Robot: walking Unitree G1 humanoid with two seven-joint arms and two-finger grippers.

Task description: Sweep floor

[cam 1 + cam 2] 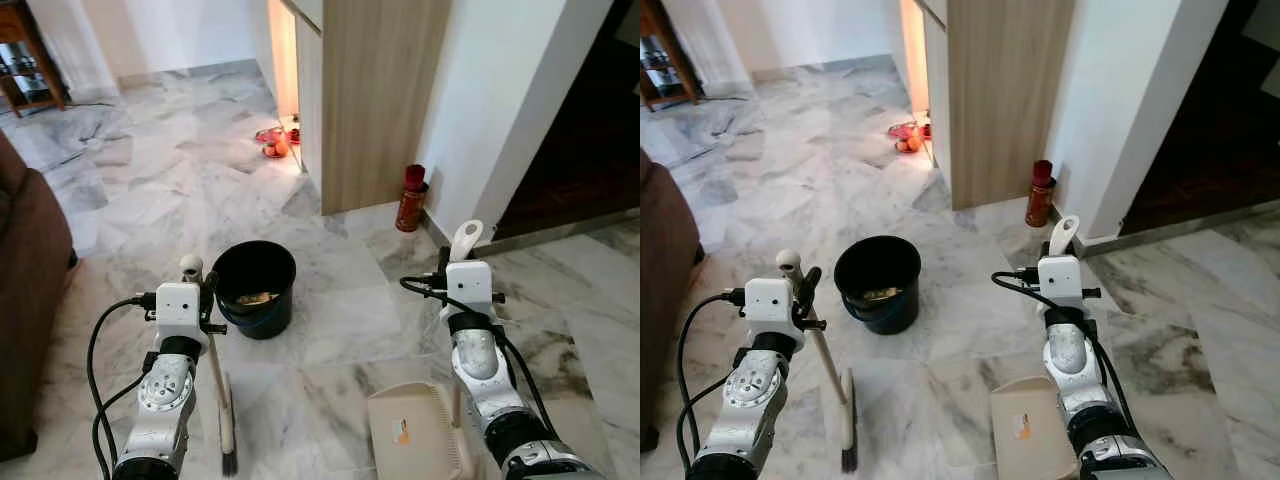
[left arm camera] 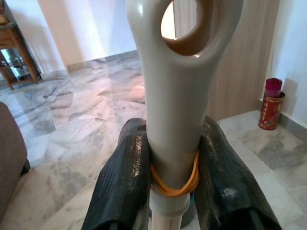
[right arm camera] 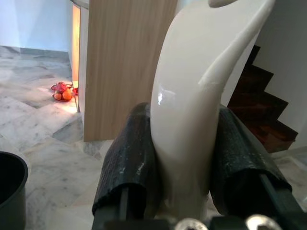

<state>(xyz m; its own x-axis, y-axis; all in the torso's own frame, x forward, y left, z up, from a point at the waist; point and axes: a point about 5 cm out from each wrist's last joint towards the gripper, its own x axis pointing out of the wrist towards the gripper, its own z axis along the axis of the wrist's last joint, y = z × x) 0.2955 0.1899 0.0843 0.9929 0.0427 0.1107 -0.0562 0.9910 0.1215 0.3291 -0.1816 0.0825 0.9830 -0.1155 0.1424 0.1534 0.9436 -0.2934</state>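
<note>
Left eye view: broom [image 1: 222, 400] and dustpan [image 1: 415, 435] beside black bucket [image 1: 254, 287].

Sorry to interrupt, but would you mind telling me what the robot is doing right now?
It is set up for sweeping the marble floor. The left gripper is shut on a broom handle, bristles down on the floor, and the right gripper is shut on the handle of a beige dustpan. A black bucket with some scraps inside stands just ahead.
</note>
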